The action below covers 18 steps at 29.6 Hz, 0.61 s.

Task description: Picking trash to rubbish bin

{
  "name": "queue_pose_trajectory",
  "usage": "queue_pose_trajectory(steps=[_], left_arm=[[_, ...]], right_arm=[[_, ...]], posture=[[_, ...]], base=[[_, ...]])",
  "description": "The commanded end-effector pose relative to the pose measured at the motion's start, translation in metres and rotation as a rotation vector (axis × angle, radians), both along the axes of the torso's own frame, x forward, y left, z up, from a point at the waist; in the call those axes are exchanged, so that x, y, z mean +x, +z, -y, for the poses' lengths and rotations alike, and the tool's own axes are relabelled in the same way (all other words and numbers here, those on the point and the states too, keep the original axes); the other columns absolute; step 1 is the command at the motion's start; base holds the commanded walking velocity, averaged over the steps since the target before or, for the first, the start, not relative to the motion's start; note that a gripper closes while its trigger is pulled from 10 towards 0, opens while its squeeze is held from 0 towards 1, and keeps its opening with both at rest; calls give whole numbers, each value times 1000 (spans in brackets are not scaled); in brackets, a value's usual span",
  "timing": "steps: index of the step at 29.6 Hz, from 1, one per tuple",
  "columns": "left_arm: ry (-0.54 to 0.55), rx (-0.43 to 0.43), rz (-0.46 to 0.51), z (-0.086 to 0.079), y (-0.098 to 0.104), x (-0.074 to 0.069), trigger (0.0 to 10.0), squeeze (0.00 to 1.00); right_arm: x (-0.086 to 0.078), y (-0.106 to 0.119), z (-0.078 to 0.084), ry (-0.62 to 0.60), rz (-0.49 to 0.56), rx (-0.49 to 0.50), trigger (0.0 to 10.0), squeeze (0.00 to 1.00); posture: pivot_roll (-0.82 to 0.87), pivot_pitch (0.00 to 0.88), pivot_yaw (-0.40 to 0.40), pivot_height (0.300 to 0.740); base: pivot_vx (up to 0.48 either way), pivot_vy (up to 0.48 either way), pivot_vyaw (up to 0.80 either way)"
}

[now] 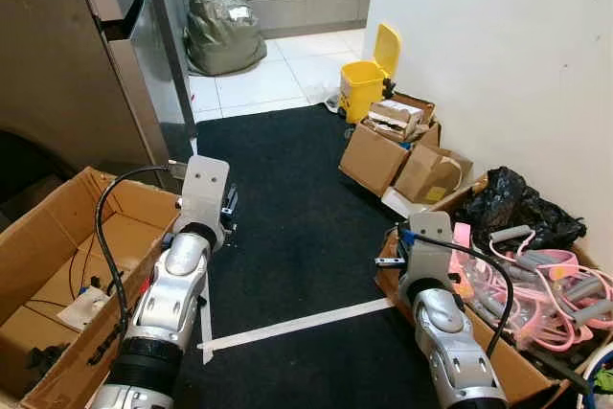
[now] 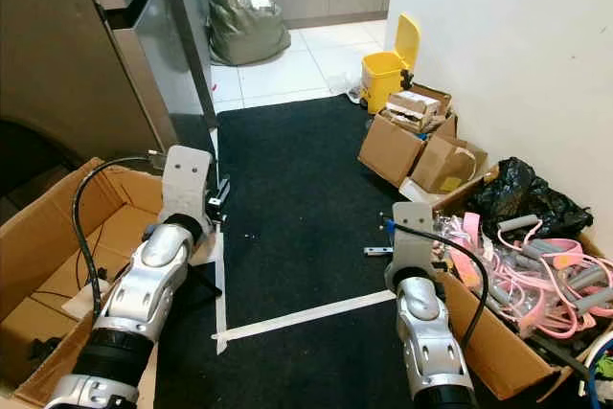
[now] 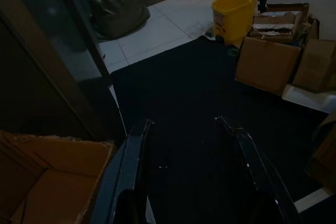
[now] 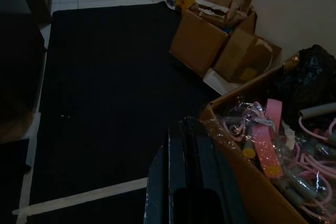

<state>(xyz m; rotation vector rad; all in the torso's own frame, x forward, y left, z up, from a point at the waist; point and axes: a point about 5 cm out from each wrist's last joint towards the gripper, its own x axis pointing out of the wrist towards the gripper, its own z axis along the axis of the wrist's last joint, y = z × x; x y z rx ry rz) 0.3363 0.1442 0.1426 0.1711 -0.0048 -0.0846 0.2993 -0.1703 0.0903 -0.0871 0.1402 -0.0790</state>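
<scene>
Nothing collected yet: left gripper fingers spread wide, empty; right gripper fingers pressed together, empty; yellow bin far ahead of both.

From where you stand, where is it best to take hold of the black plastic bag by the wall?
Probably at the crumpled top of the black plastic bag, coming from above. It lies slumped against the white wall, in a box with pink tubing in front of it, so the raised folds offer the easiest pinch.
</scene>
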Motion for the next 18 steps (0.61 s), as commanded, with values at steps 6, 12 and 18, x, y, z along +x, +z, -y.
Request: queue_pose_trajectory(steps=[6, 12, 18], left_arm=[[14, 22, -39, -3, -8, -1, 10000, 0], [9, 25, -45, -1, -10, -3, 10000, 0], [5, 26, -48, -1, -11, -3, 10000, 0]], right_arm=[[-2, -3, 1, -4, -18, 10, 10000, 0], [-2, -4, 3, -9, -20, 5, 10000, 0], [-3, -5, 3, -12, -25, 3, 10000, 0]], posture=[[-25, 83, 56, 740], [-26, 81, 55, 740], [-28, 73, 57, 740]], base=[[0, 0, -800], [0, 0, -800], [0, 0, -800]])
